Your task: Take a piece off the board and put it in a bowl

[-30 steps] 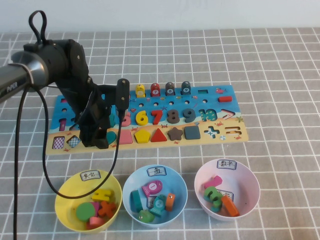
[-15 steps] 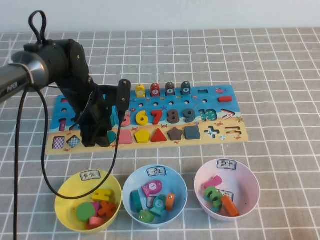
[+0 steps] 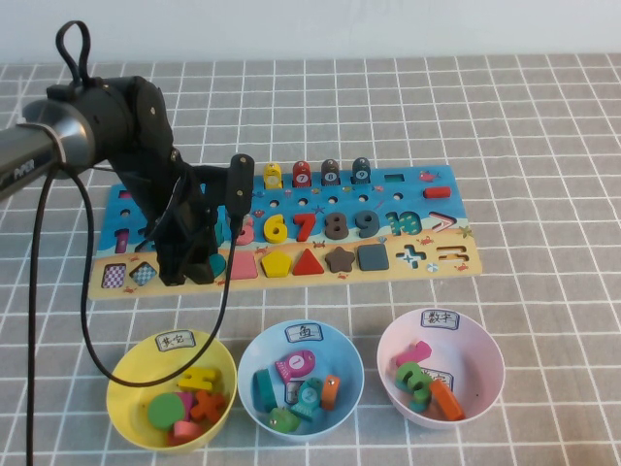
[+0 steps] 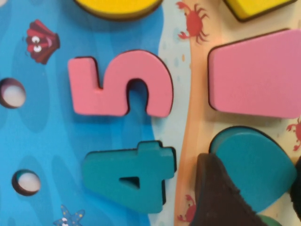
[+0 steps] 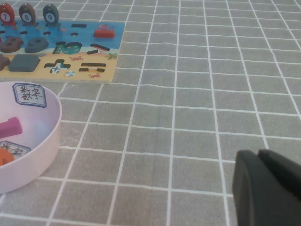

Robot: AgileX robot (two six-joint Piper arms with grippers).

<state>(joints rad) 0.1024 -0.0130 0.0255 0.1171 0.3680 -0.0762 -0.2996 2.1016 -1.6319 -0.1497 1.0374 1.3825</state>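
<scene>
The dark-teal heart piece sits in its slot in the tan strip of the long blue board, left of the pink block. My left gripper is down on the board with its fingers on either side of the heart, touching its edges. In the left wrist view the heart lies between one dark finger and the other at the frame edge. The yellow bowl stands in front of the board, at the left. My right gripper is shut and empty, low over the grey cloth, away from the board.
A light-blue bowl and a pale pink bowl, both holding pieces, stand in a row right of the yellow one. A pink 5, a teal 4 and a pink block surround the heart. A black cable loops over the yellow bowl.
My left gripper has closed partway around the heart. Nothing else has moved.
</scene>
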